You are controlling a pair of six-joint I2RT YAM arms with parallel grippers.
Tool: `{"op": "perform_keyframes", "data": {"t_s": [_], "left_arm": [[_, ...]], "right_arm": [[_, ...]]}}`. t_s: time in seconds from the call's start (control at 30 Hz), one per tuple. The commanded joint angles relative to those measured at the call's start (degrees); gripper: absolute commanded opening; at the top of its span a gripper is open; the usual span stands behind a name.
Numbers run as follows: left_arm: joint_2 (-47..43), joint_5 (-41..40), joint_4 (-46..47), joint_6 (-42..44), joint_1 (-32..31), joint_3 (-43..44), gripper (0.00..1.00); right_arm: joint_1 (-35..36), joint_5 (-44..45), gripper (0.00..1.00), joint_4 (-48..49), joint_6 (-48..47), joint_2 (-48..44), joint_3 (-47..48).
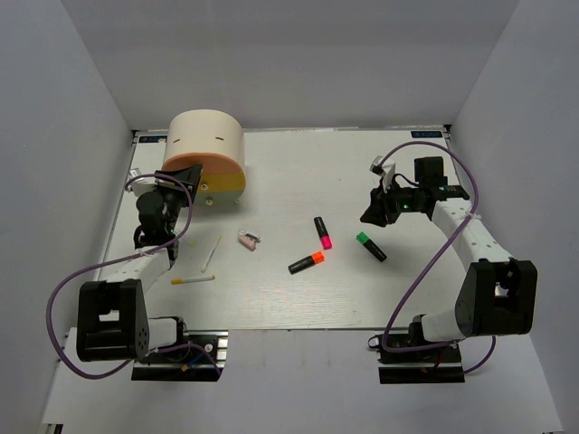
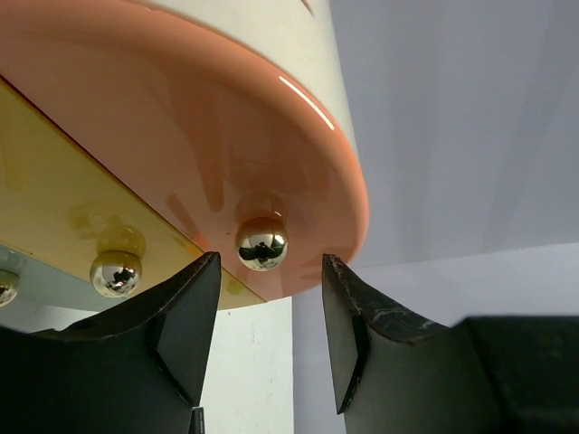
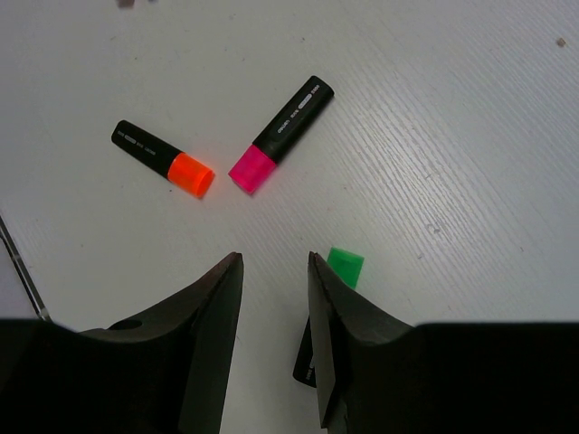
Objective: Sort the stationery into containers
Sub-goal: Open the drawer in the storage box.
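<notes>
Left wrist: left gripper [image 2: 270, 303] parted, framing knob [image 2: 262, 244]; right gripper [image 3: 276, 303] parted, empty.

Noted white tabletop [image 1: 407, 298], faintly wood-grained, speckled dark in places. Boxed in by plain pale grey walls [image 1: 298, 54] at left, far and right sides.

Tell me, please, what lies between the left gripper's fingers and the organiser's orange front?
Only that front's shiny round knob, seen in the left wrist view.
</notes>
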Motion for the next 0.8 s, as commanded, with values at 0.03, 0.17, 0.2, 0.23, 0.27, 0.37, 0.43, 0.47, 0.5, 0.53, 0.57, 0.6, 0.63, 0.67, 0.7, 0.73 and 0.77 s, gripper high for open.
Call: {"op": "perform_keyframes", "data": {"t_s": [0.03, 0.17, 0.2, 0.23, 0.27, 0.37, 0.43, 0.47, 0.5, 0.53, 0.57, 0.6, 0.63, 0.67, 0.7, 0.73, 0.77], "left_arm": [[0.5, -0.1, 2.9, -0.7, 0.4, 0.6, 0.59], [2.4, -0.7, 5.4, -1.2, 0.4, 1.2, 0.55], [2.4, -0.7, 5.4, -1.2, 0.4, 1.2, 0.55], [3.0, -0.7, 5.4, -1.2, 0.4, 1.7, 0.53], [3.0, -0.7, 6.1, -1.2, 0.4, 1.7, 0.53], [3.6, -0.7, 6.7, -1.7, 0.4, 1.7, 0.46], [4.1, -0.7, 7.3, -1.7, 0.4, 1.7, 0.43], [4.1, -0.7, 7.3, -1.7, 0.4, 1.7, 0.43], [4.1, -0.7, 7.3, -1.7, 0.4, 1.7, 0.41], [4.1, -0.7, 7.3, -1.7, 0.4, 1.7, 0.37], [4.1, -0.7, 7.3, -1.7, 0.4, 1.7, 0.36], [4.1, -0.7, 7.3, -1.7, 0.4, 1.7, 0.34], [4.1, -0.7, 7.3, -1.7, 0.4, 1.7, 0.32], [4.1, -0.7, 7.3, -1.7, 0.4, 1.0, 0.3], [4.1, -0.7, 7.3, -2.3, 0.4, 1.0, 0.28], [4.1, -0.7, 7.3, -2.3, 0.4, 1.0, 0.26], [3.5, -0.7, 7.3, -2.3, 0.4, 0.3, 0.22]], "right_arm": [[-0.3, -1.4, 0.41, 1.0, -0.7, 0.2, -0.2], [-0.3, -1.3, 0.41, 0.9, -1.0, 0.3, -0.2], [-0.3, -1.5, 0.41, 0.9, -0.9, 0.4, -0.2], [-0.2, -1.4, 0.41, 1.0, -1.0, 0.4, -0.3], [-0.3, -1.6, 0.41, 0.9, -1.1, 0.4, -0.4], [-0.2, -1.5, 0.41, 1.2, -1.0, 0.6, -0.6], [-0.3, -1.5, 0.41, 1.1, -1.0, 0.4, -0.6], [-0.2, -1.4, 0.41, 1.1, -1.0, 0.4, -0.5], [-0.2, -1.4, 0.41, 1.1, -1.1, 0.6, -0.5], [-0.3, -1.4, 0.41, 1.3, -1.0, 0.6, -0.6], [-0.2, -1.4, 0.41, 1.2, -1.0, 0.6, -0.7], [-0.4, -1.4, 0.41, 1.2, -1.0, 0.6, -0.7], [-0.2, -1.3, 0.41, 1.2, -1.1, 0.5, -0.7], [-0.3, -1.4, 0.41, 1.2, -1.2, 0.5, -0.7], [-0.4, -1.2, 0.41, 1.1, -1.2, 0.7, -0.6], [-0.4, -1.2, 0.41, 0.9, -1.3, 0.7, -0.5], [-0.4, -1.3, 0.41, 1.0, -1.4, 0.7, -0.6]]}}
